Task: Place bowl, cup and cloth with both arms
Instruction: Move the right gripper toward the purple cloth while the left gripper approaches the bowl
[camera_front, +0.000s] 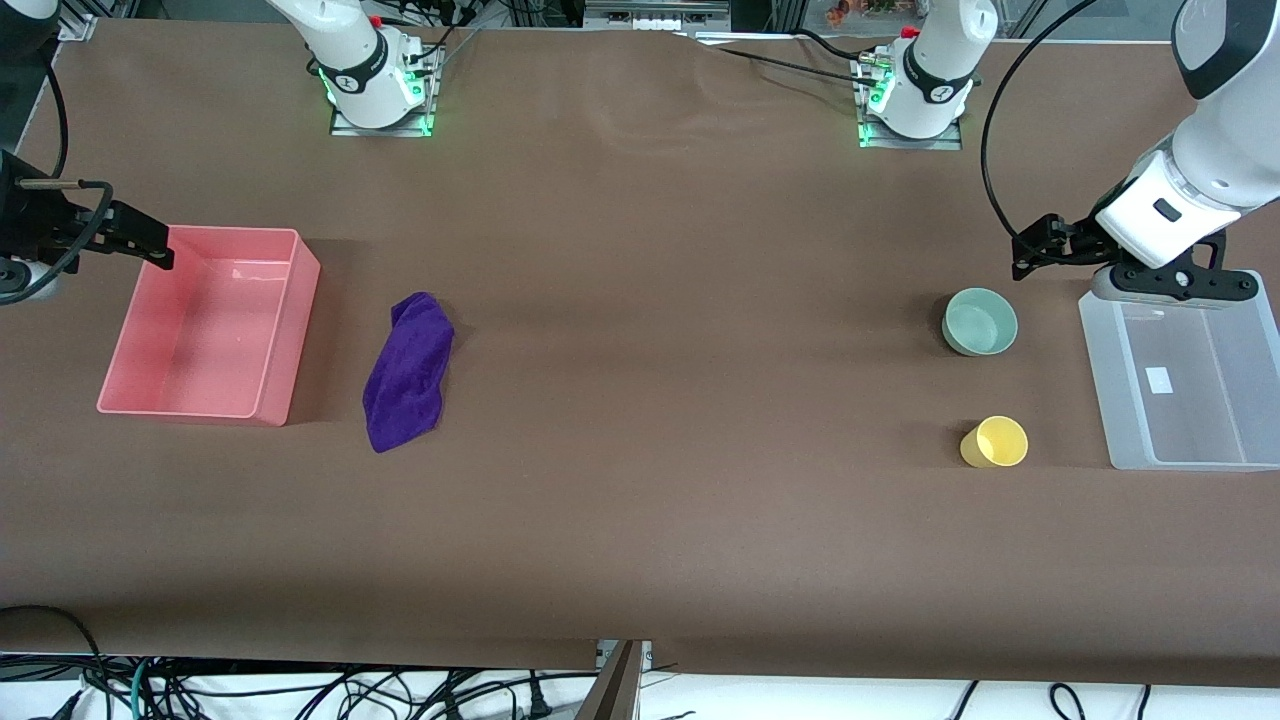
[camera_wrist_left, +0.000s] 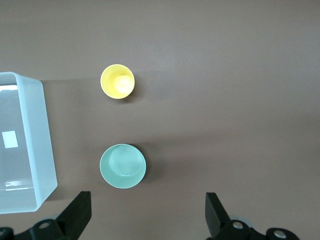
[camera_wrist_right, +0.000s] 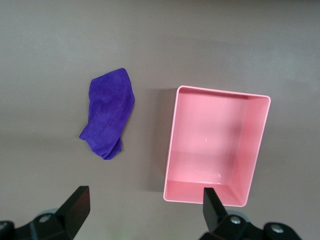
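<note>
The mint-green bowl (camera_front: 980, 321) stands upright on the brown table toward the left arm's end; it also shows in the left wrist view (camera_wrist_left: 123, 166). The yellow cup (camera_front: 995, 442) stands nearer to the front camera than the bowl, open end up (camera_wrist_left: 117, 82). The purple cloth (camera_front: 408, 371) lies crumpled beside the pink bin, also in the right wrist view (camera_wrist_right: 108, 112). My left gripper (camera_front: 1030, 248) hovers open and empty over the table beside the bowl (camera_wrist_left: 148, 200). My right gripper (camera_front: 160, 248) hovers open and empty over the pink bin's edge (camera_wrist_right: 146, 195).
An empty pink bin (camera_front: 290, 330) sits at the right arm's end, also in the right wrist view (camera_wrist_right: 172, 145). An empty clear plastic bin (camera_front: 1190, 460) sits at the left arm's end beside the bowl and cup, also in the left wrist view (camera_wrist_left: 42, 145).
</note>
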